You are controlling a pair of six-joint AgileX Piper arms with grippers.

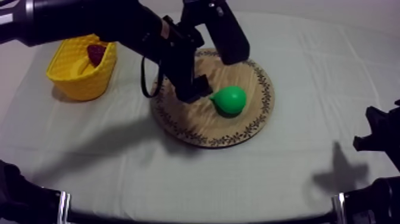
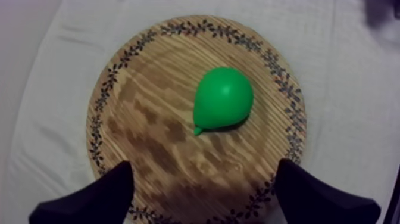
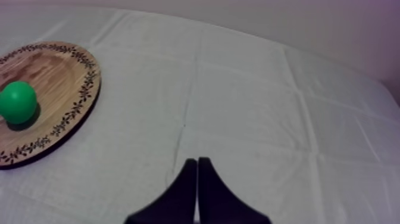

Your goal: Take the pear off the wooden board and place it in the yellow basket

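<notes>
A green pear (image 1: 230, 99) lies on the round wooden board (image 1: 202, 125), right of its middle. My left gripper (image 1: 217, 74) hangs over the board just behind the pear, reaching in from the upper left. In the left wrist view its two black fingers (image 2: 95, 199) stand wide apart, open, with the pear (image 2: 223, 98) ahead of them on the board (image 2: 149, 137) and nothing between them. The yellow basket (image 1: 71, 74) stands at the far left. My right gripper (image 3: 196, 190) is shut on nothing, low at the right side (image 1: 376, 134).
A small red fruit (image 1: 96, 53) lies inside the basket. From the right wrist view the board (image 3: 59, 77) and the pear (image 3: 18, 102) sit off to the side, with bare cloth (image 3: 250, 119) ahead. The left arm's shadow falls in front of the board.
</notes>
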